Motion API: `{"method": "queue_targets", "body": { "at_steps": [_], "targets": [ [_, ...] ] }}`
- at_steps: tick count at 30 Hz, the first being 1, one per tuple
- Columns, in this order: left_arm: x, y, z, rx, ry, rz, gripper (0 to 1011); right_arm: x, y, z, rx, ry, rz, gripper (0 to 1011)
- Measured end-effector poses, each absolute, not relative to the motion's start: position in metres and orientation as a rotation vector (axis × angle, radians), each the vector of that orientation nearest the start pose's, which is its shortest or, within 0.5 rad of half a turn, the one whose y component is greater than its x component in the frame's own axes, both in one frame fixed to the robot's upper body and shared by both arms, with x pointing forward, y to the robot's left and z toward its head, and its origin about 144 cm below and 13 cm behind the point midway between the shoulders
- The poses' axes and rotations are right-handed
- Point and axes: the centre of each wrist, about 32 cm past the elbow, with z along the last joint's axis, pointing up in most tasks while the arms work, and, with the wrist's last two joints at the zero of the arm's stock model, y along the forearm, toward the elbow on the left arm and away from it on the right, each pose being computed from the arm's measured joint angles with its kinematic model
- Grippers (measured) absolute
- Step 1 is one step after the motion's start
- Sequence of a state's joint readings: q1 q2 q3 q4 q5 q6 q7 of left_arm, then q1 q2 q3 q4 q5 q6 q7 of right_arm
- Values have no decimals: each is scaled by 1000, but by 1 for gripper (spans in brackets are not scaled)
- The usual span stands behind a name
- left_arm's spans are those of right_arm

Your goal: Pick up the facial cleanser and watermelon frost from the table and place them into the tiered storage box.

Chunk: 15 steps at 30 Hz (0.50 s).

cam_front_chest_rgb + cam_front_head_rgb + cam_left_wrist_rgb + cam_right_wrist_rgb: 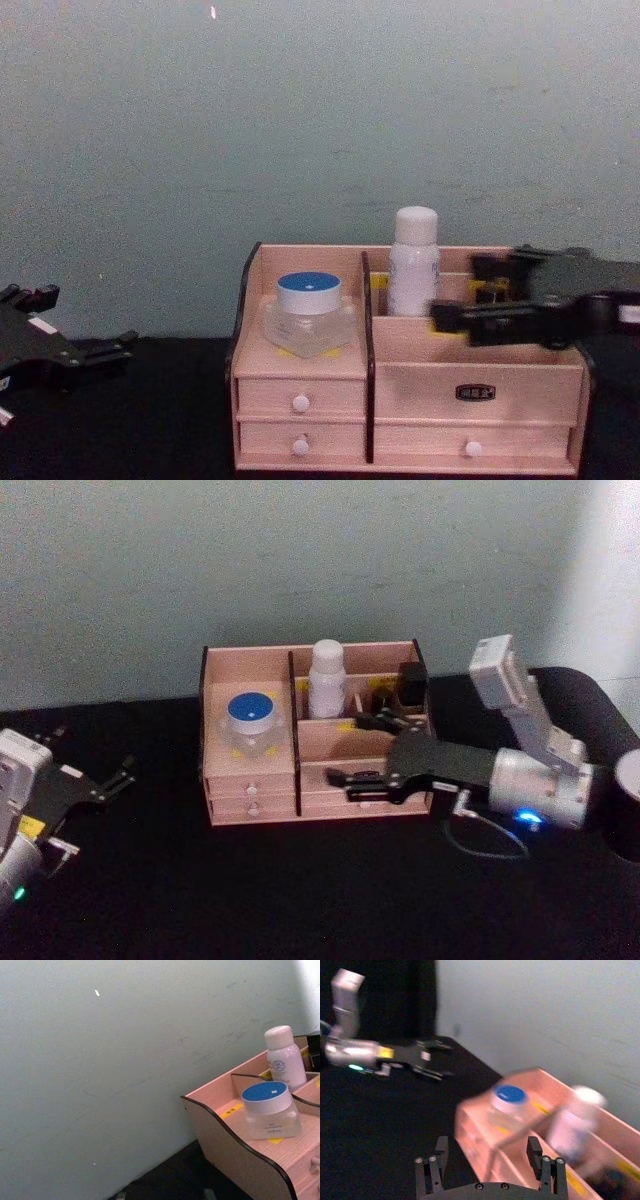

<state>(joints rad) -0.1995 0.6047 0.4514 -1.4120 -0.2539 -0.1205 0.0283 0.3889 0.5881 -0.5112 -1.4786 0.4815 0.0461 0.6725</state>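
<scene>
The tiered storage box (250,802) is seen on the black table (300,890), against the pale wall (300,550). The watermelon frost (249,718) is seated in the left compartment, above the small drawers. The facial cleanser (326,680) is stood upright in the far compartment just right of the divider. The right end effector (362,752) is held over the box's right part, fingers spread, nothing pinched. The left end effector (90,764) is parked well left of the box, fingers spread, empty.

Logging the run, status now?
Left gripper open, parked left. Right gripper open, empty, at tiered storage box front. Watermelon frost and facial cleanser both inside. Nothing blocking.
</scene>
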Motion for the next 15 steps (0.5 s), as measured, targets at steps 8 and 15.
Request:
{"method": "queue_targets", "body": {
  "at_steps": [8,15],
  "targets": [
    [489,310,1140,304,-285,1248,1001,503,-296,1204,-190,-180,-902,1002],
    [489,310,1140,305,-285,1248,1001,494,-283,1184,-129,-261,-1200,1003]
  ]
}}
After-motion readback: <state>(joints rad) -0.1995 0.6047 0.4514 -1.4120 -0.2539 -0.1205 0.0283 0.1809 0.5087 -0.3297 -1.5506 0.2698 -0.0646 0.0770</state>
